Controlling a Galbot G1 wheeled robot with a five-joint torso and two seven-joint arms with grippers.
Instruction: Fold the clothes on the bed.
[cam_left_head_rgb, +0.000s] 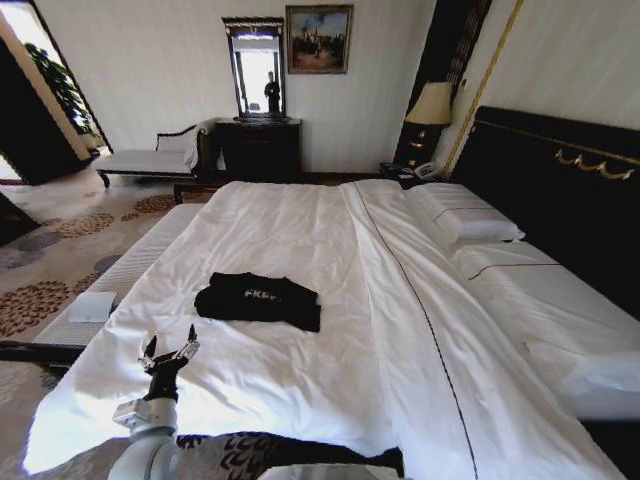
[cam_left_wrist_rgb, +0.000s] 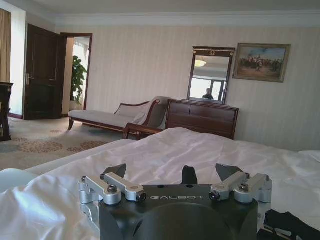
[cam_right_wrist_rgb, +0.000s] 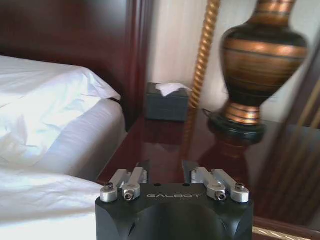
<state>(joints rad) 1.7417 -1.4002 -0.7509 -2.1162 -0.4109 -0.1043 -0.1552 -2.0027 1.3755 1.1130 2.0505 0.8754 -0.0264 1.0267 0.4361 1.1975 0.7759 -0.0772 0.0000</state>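
The clothes are one black T-shirt (cam_left_head_rgb: 258, 300) with white lettering, lying folded on the white duvet of the bed (cam_left_head_rgb: 330, 250), left of its middle. My left gripper (cam_left_head_rgb: 170, 352) hovers open over the duvet near the foot edge, short of the shirt and a little to its left. In the left wrist view the left gripper (cam_left_wrist_rgb: 172, 172) holds nothing, and a bit of the black T-shirt (cam_left_wrist_rgb: 292, 225) shows beside it. My right gripper (cam_right_wrist_rgb: 165, 167) hangs over a dark nightstand (cam_right_wrist_rgb: 165, 145) beside the bed (cam_right_wrist_rgb: 50, 110), a narrow gap between its fingers, nothing held.
A long white bench (cam_left_head_rgb: 120, 275) runs along the bed's left side. A chaise (cam_left_head_rgb: 150, 160), a dark dresser with mirror (cam_left_head_rgb: 258, 145) and a lamp (cam_left_head_rgb: 432, 105) stand by the far wall. Pillows (cam_left_head_rgb: 465, 215) lie by the dark headboard (cam_left_head_rgb: 560, 190). A tissue box (cam_right_wrist_rgb: 167, 102) and a bronze vase (cam_right_wrist_rgb: 257, 60) stand on the nightstand.
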